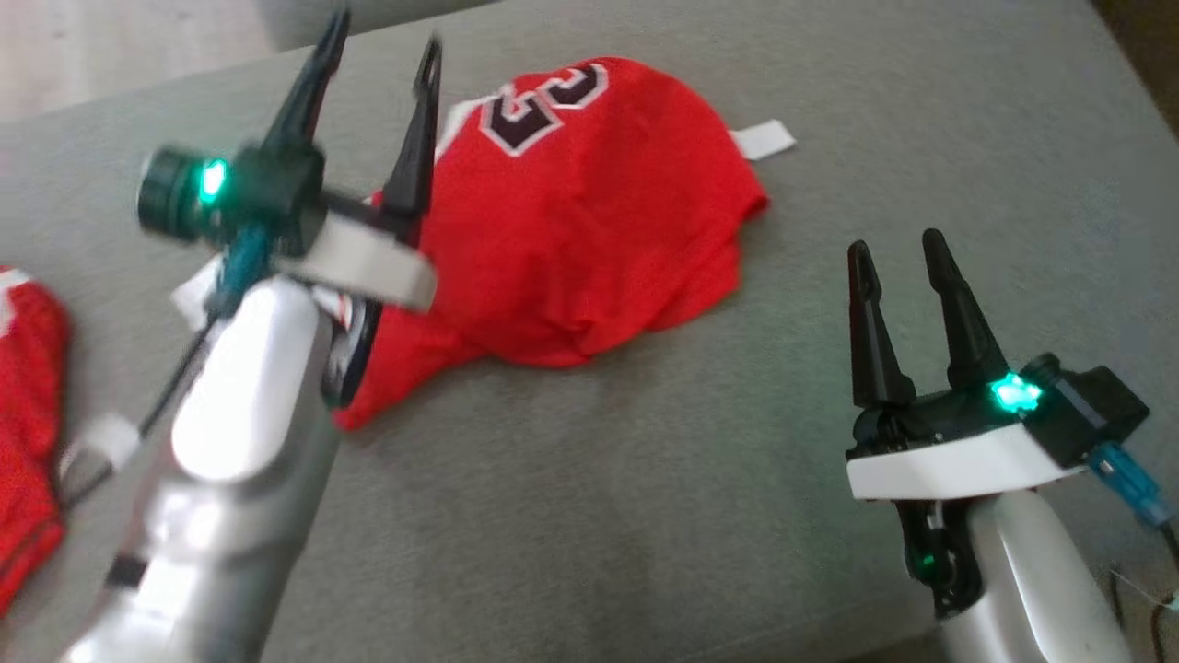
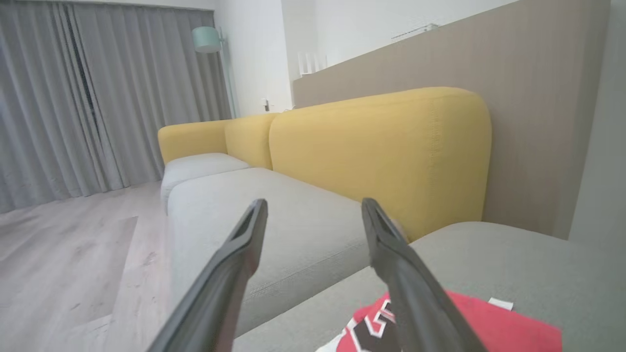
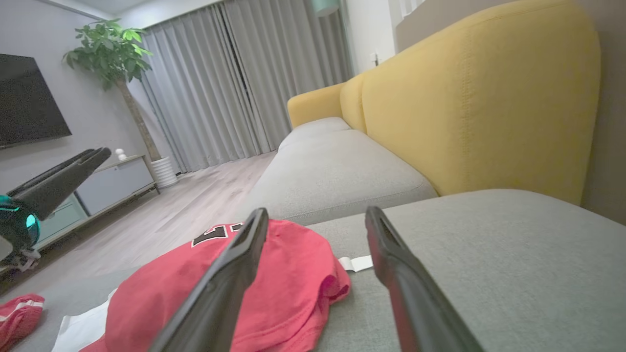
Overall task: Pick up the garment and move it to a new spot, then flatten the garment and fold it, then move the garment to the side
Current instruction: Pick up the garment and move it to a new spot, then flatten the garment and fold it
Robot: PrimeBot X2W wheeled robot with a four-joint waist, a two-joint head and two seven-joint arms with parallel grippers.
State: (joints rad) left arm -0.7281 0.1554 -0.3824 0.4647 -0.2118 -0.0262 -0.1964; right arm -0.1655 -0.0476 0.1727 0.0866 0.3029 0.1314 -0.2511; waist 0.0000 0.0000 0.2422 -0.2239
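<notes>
Red jersey (image 1: 589, 221) bunched up on the grey couch cushion (image 1: 645, 516)
Left gripper (image 1: 382, 55) up over the jersey's left edge, fingers spread, holding nothing; right gripper (image 1: 898, 250) off to the right, well clear, also wide open and empty

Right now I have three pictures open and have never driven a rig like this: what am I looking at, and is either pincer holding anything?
The top picture looks down from the robot's head; the other two look along each arm's own fingers. You see a two-armed robot working over a grey sofa seat. The left pincer hangs over a crumpled red jersey, fingers apart, gripping nothing. The right pincer waits open to the jersey's right, also empty. A second red garment lies at the seat's left edge. A white tag pokes out beyond the jersey. The wrist pictures also show the yellow backrest.
</notes>
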